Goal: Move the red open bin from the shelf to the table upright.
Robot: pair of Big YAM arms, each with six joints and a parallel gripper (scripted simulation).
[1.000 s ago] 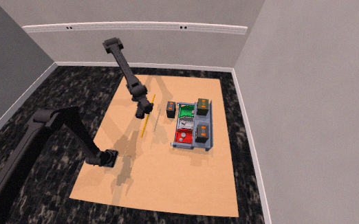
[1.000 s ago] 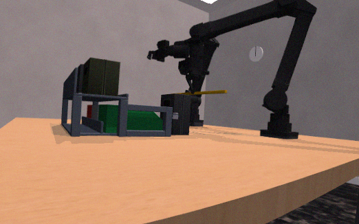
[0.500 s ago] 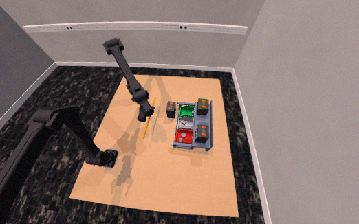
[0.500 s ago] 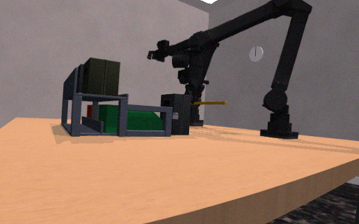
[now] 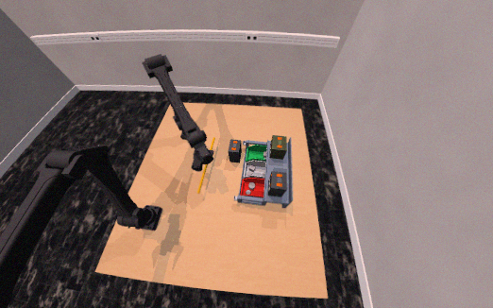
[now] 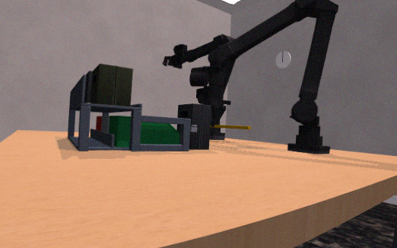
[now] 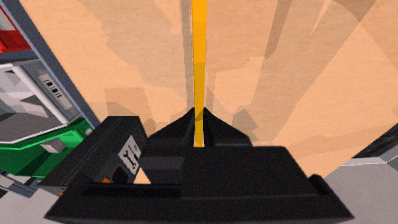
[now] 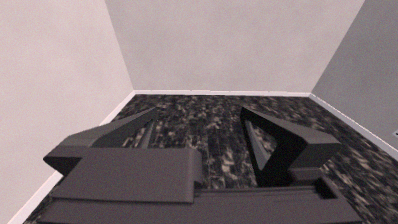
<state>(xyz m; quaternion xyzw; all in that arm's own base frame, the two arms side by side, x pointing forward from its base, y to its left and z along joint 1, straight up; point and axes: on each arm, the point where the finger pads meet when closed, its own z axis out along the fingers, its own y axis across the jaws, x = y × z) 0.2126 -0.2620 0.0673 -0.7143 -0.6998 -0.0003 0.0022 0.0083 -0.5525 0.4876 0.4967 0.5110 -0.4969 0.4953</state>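
Pale wooden tabletop (image 5: 238, 255) (image 6: 169, 182) (image 7: 250, 30) fills the middle of the top view. The red bin (image 5: 259, 189) (image 6: 99, 123) (image 7: 12, 42) sits on the blue-grey shelf (image 5: 278, 165) (image 6: 135, 129) (image 7: 47, 55), with round pale parts inside, beside the grey bin (image 5: 255, 169) (image 7: 50, 95); the green bin (image 5: 257, 153) (image 6: 159, 134) (image 7: 45, 155) is at the row's other end. An olive case (image 5: 279, 146) (image 6: 112, 85) and a dark grey case (image 5: 277, 183) stand on the upper level.

In the exterior view, a black case (image 5: 234, 151) (image 6: 203, 127) (image 7: 107, 150) stands upright on the tabletop before the shelf. The left gripper (image 5: 202, 161) (image 6: 217, 122) (image 7: 199, 111) points down; the right gripper (image 6: 165, 61) (image 8: 199, 111) is raised.

In the left wrist view, the left jaws are closed around a yellow stick (image 5: 203, 179) (image 6: 231, 127) (image 7: 199, 50).

In the right wrist view, the right jaws are spread wide with nothing between them, facing dark mottled floor (image 8: 215, 130).
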